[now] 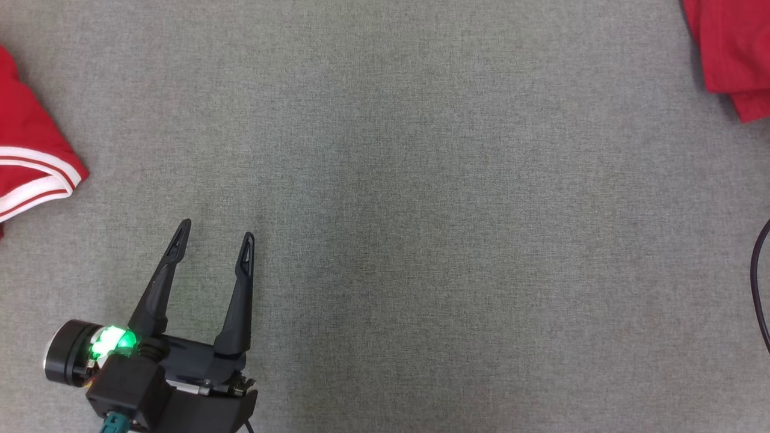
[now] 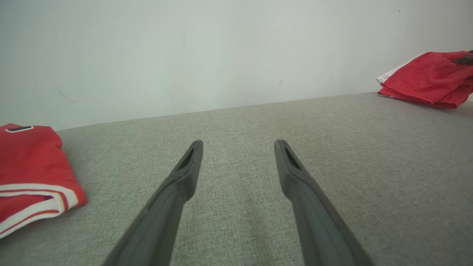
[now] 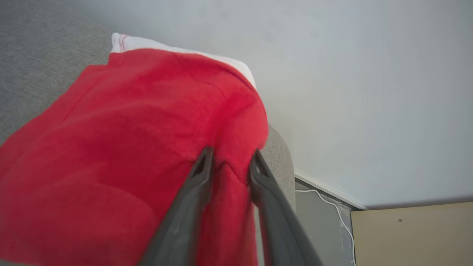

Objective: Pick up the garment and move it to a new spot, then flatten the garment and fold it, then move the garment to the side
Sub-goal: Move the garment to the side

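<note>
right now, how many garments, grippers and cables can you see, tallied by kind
red garments: 2 (left garment, right garment)
grippers: 2 (left gripper, right gripper)
cables: 2 (dark cable, white cable)
total: 6

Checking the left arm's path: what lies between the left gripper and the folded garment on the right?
Bare grey surface between left gripper and right garment, in the head view.

Bright, even light; faint soft shadows; wrist views warp near edges.
</note>
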### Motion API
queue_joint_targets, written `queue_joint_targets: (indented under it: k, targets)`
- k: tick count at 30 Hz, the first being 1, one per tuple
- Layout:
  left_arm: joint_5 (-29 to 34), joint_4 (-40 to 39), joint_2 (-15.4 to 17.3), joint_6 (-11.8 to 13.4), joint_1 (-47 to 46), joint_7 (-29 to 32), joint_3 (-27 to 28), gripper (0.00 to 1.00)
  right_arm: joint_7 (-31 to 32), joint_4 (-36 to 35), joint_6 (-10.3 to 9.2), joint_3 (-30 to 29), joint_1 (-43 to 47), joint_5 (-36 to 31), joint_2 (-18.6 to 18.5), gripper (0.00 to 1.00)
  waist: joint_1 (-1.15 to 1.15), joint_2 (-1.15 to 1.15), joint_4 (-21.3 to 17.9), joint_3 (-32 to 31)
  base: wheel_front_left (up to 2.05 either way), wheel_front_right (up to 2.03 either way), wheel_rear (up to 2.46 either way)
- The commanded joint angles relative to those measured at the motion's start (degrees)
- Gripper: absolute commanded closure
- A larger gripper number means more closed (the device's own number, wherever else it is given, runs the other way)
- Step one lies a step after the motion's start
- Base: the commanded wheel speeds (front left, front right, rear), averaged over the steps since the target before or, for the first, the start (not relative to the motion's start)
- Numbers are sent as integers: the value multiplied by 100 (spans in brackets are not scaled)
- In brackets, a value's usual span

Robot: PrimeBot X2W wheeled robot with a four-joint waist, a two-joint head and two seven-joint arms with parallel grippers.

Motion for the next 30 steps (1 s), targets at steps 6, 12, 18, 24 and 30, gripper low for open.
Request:
queue_joint_targets:
  k: [6, 12, 18, 24, 30]
  targets:
    - [-23, 51, -2, 48, 28, -8, -41, 0, -74, 288, -6, 12, -122, -187, 91, 0, 0, 0, -25, -67, 0, 0, 0]
    - [-133, 142, -64, 86, 37, -8, -60, 0, -734, 431, -6, -393, -127, 373, 394, 0, 0, 0, -48, -255, 0, 0, 0]
    - [-280, 248, -126, 125, 146, -8, -19, 0, -1136, 209, -6, -623, 27, 477, 738, 0, 0, 0, -88, -562, 0, 0, 0]
    - [-369, 363, -206, 181, 306, -8, 65, 0, -1167, -695, -6, -1879, 636, 299, 1065, 0, 0, 0, -180, -966, 0, 0, 0]
    - [-459, 453, -264, 191, 496, -8, 191, 0, -1161, -1693, -6, -3893, 2247, -370, 1617, 0, 0, 0, -269, -1411, 0, 0, 0]
